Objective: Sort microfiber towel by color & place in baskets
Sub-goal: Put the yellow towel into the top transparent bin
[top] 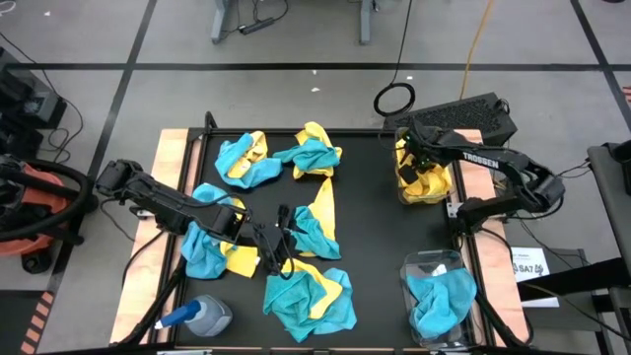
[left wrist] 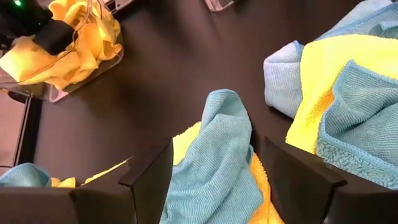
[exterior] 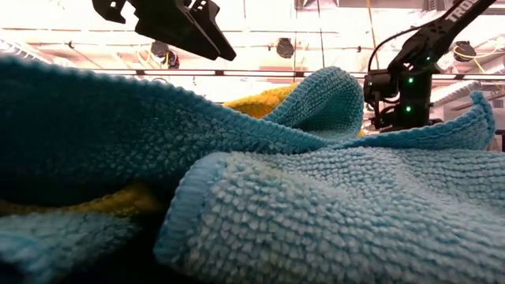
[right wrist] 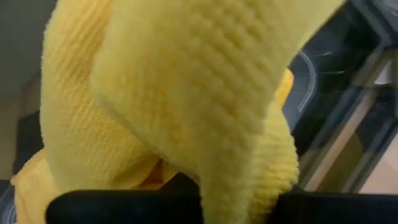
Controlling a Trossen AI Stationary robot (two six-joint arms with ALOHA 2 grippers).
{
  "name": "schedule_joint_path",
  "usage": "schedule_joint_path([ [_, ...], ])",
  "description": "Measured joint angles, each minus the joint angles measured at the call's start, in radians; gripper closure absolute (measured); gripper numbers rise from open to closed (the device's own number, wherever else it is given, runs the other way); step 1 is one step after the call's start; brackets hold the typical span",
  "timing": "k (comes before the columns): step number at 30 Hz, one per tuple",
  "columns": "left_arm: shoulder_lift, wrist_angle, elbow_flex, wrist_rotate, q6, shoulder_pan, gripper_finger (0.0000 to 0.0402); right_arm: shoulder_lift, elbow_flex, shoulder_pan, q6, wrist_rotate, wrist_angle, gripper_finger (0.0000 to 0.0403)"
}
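While the right gripper (top: 412, 163) sits over the far clear basket (top: 426, 193) at the table's right edge, its fingers look pinched on a yellow towel (right wrist: 186, 99) that fills the right wrist view; yellow cloth already lies in that basket. Nearer along the same edge from that basket, the second clear basket (top: 439, 266) holds a teal towel (top: 441, 299). Left gripper (top: 279, 242) hangs over the black mat (top: 370, 217), well to the left of the far basket, jaws spread wide with nothing between them, a teal towel (left wrist: 217, 162) on yellow cloth right below. Mixed teal and yellow towels lie in heaps across the mat: two (top: 245, 158) (top: 314, 153) level with the far basket, others (top: 212, 247) (top: 308, 296) nearer. Spray bottle (top: 202, 318) lies at the mat's near left corner, far from the baskets. Low view mostly blocked by teal cloth (exterior: 331, 205).
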Motion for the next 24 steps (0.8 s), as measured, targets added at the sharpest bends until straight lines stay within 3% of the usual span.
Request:
schedule_joint_path([
  [7, 0.000, -0.004, 0.000, 0.001, -0.002, 0.000, 0.0148, 0.010, 0.000, 0.002, -0.014, 0.000, 0.001, 0.0330],
  [16, 0.000, -0.003, 0.000, 0.001, 0.000, 0.001, 0.0148, -0.139, 0.007, 0.003, -0.008, -0.054, -0.032, 0.0227],
  [24, 0.000, 0.000, 0.000, 0.001, 0.000, 0.001, 0.0148, -0.279, 0.101, 0.003, 0.001, -0.050, -0.169, 0.0208],
])
